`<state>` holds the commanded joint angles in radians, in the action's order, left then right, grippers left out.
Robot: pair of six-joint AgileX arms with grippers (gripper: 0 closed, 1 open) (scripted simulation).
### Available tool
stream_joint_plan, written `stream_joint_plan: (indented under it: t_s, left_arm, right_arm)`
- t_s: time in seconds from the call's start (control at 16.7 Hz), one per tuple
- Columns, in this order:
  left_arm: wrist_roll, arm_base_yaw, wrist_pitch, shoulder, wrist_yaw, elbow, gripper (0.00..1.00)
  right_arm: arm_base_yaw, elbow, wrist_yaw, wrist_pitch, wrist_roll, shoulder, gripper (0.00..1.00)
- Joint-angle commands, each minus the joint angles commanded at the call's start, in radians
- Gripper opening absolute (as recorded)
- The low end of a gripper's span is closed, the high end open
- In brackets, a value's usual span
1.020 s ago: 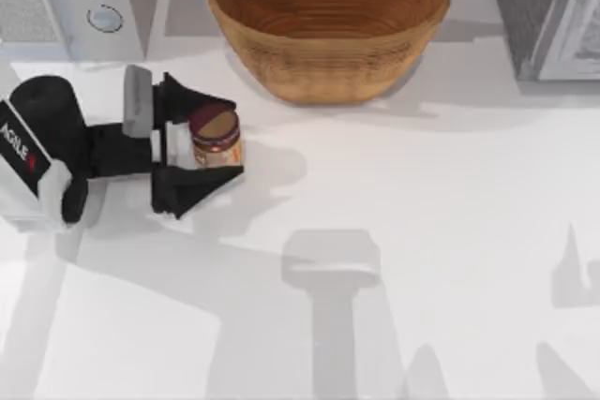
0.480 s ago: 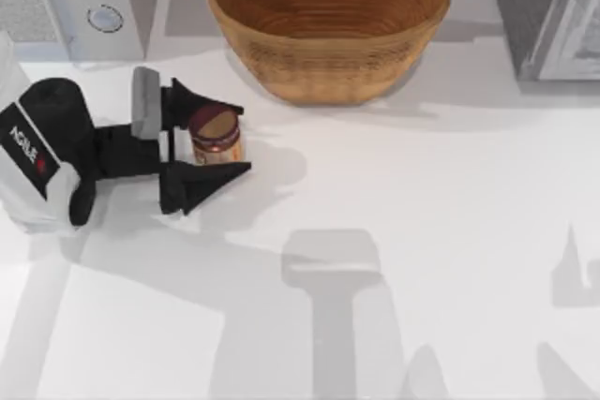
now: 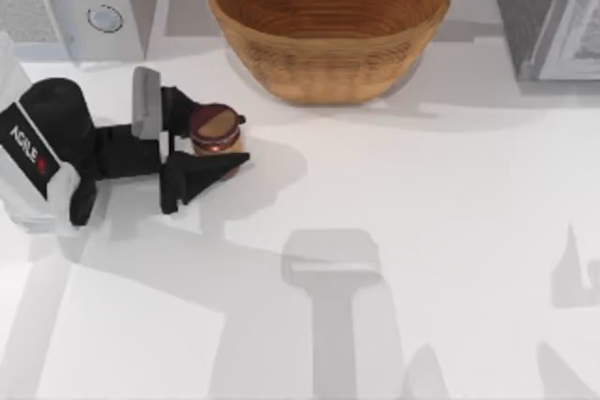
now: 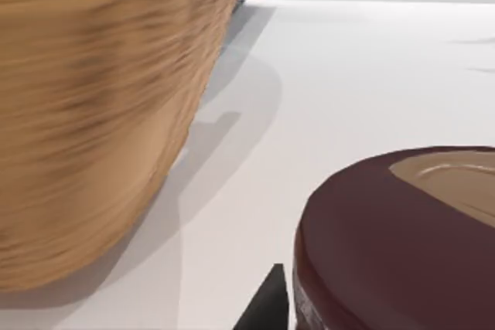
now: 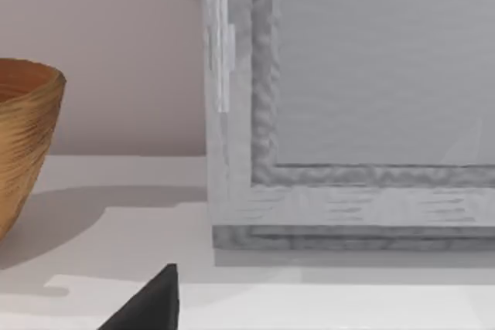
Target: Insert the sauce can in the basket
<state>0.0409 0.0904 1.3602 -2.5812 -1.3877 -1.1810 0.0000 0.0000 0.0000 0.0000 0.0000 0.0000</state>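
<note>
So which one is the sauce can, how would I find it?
Find the big woven basket at the table's far edge. Look toward the left side: the left hand grips a small round jar, the sauce can. It has a dark brown lid and is far smaller than the basket.

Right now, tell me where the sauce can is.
In the top view the sauce can sits on the table's left side, between the fingers of the left gripper, just left of and below the basket.

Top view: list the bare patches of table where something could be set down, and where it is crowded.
Free: the broad white table in front of and right of the tan woven wicker basket. Crowded: the left side, where the left gripper is closed on the dark-lidded red sauce can, close to the basket's wall.
</note>
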Motion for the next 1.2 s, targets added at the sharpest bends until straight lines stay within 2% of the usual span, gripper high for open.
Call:
stream_joint_plan:
  t_s: [0.06,0.12,0.72,0.9,1.2]
  left_arm:
    - [0.000,0.000,0.000,0.000,0.000,0.000,0.02]
    - [0.000,0.000,0.000,0.000,0.000,0.000,0.00]
    - [-0.003,-0.013,0.007,0.016,-0.008,0.013,0.00]
    - [-0.037,-0.070,0.043,0.111,-0.053,0.098,0.00]
    - [-0.138,-0.217,0.121,0.337,-0.185,0.344,0.00]
  right_arm:
    - [0.000,0.000,0.000,0.000,0.000,0.000,1.00]
    - [0.000,0.000,0.000,0.000,0.000,0.000,1.00]
    - [0.000,0.000,0.000,0.000,0.000,0.000,1.00]
    - [0.000,0.000,0.000,0.000,0.000,0.000,1.00]
    - [0.000,0.000,0.000,0.000,0.000,0.000,1.00]
